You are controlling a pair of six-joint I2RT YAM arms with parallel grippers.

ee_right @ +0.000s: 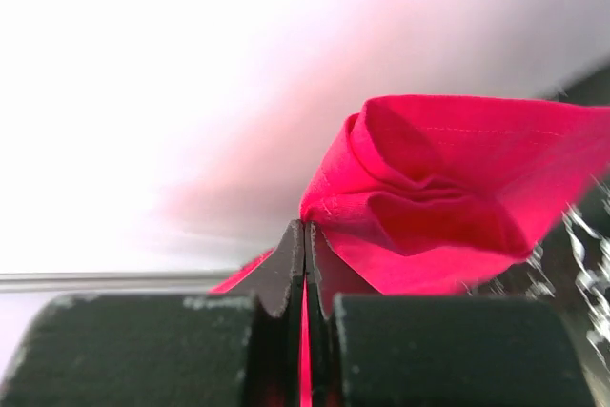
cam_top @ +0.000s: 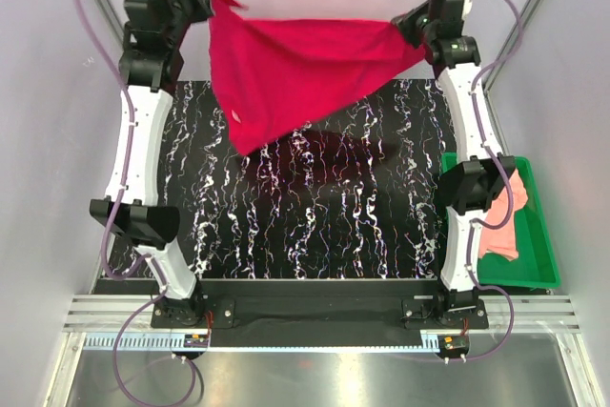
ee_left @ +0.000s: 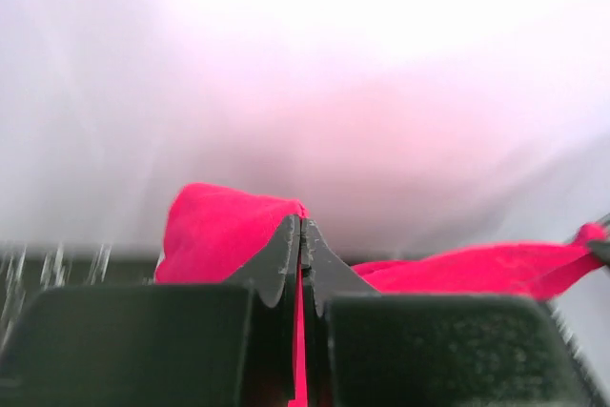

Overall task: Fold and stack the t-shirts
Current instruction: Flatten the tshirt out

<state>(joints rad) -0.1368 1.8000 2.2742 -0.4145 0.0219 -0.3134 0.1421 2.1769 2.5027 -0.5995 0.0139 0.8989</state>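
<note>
While the left gripper (ee_left: 301, 228) and right gripper (ee_right: 305, 229) each pinched a corner, the red t-shirt (cam_top: 295, 69) hung stretched above the table (cam_top: 334, 226). Spreading appeared in hand; lowering it flat seemed next.

Across the upper frame, the first t-shirt (cam_top: 295, 69) is hanging between the left claw (cam_top: 208, 2) at upper left and the right claw (cam_top: 408, 28) at upper right, sagging above the desk (cam_top: 286, 226) at centre. At the right edge, the tray (cam_top: 545, 235) is sitting beside the desk, with the second t-shirt (cam_top: 505, 221) lying in it.
</note>
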